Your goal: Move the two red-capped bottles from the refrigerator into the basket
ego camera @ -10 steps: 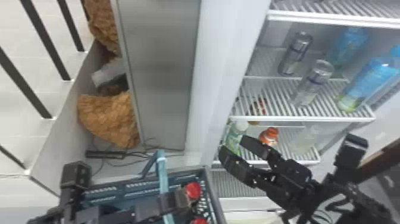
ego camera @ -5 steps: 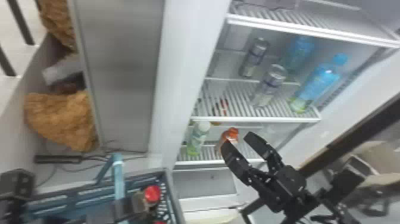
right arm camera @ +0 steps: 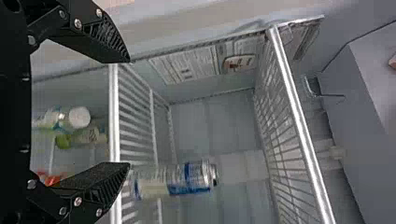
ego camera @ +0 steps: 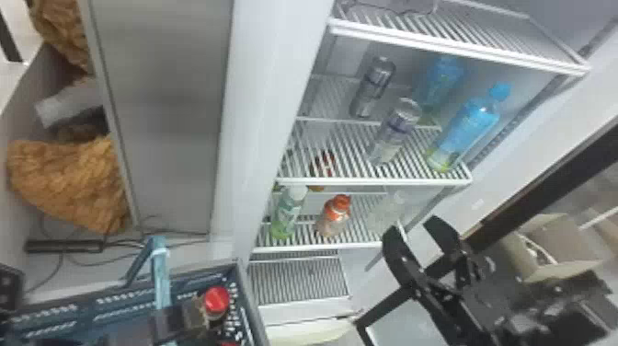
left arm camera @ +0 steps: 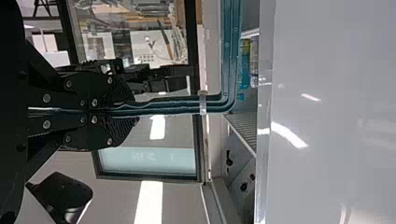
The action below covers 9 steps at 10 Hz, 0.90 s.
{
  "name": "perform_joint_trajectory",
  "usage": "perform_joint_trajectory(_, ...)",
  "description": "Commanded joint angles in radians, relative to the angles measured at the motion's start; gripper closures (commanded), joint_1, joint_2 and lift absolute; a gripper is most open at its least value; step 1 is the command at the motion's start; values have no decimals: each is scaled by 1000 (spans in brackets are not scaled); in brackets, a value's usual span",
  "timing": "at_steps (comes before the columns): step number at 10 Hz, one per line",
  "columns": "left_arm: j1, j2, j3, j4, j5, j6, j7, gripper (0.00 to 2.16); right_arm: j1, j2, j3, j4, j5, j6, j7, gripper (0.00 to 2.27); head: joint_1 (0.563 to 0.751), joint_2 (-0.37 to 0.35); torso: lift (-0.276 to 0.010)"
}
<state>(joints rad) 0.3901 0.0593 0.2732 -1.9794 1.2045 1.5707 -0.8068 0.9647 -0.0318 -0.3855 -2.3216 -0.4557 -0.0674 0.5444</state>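
Right arm: enters head view at lower right, angled up and leftward. Right black gripper point(ego camera: 411, 224) points toward the white open refrigerator point(ego camera: 271, 92); fingers spread wide, nothing between them, tips near the right end of the white wire shelf point(ego camera: 317, 248) that carries a clear bottle with an orange-red cap point(ego camera: 334, 216).

Left arm: low in head view, reaching across the dark blue-grey plastic basket point(ego camera: 250, 306). Left black gripper point(ego camera: 181, 320) has its fingers closed on nothing, beside the basket's teal handle point(ego camera: 158, 276); left wrist view shows both fingers pressed together beside it.

Red-capped bottles: one point(ego camera: 216, 303) in the basket, cap up, just beside the left gripper. Second red cap point(ego camera: 228, 343) also in the basket, cut by the bottom edge; body cannot be made out.
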Motion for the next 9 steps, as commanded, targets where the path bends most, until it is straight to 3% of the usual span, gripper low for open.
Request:
perform_joint_trajectory(1,2,-2,2,0,0,1,0,1204,39,27,-27,4,21,-16,0,243,695,-350,0)
perform_joint_trajectory(3,2,-4,4,0,0,1,0,1204,76,33,-33,6,35,-28,0,243,695,-350,0)
perform_joint_trajectory(9,0,-9,4,0,-2,1,1,1204,73,33,-33,16,29,-46,2,252,695,-350,0)
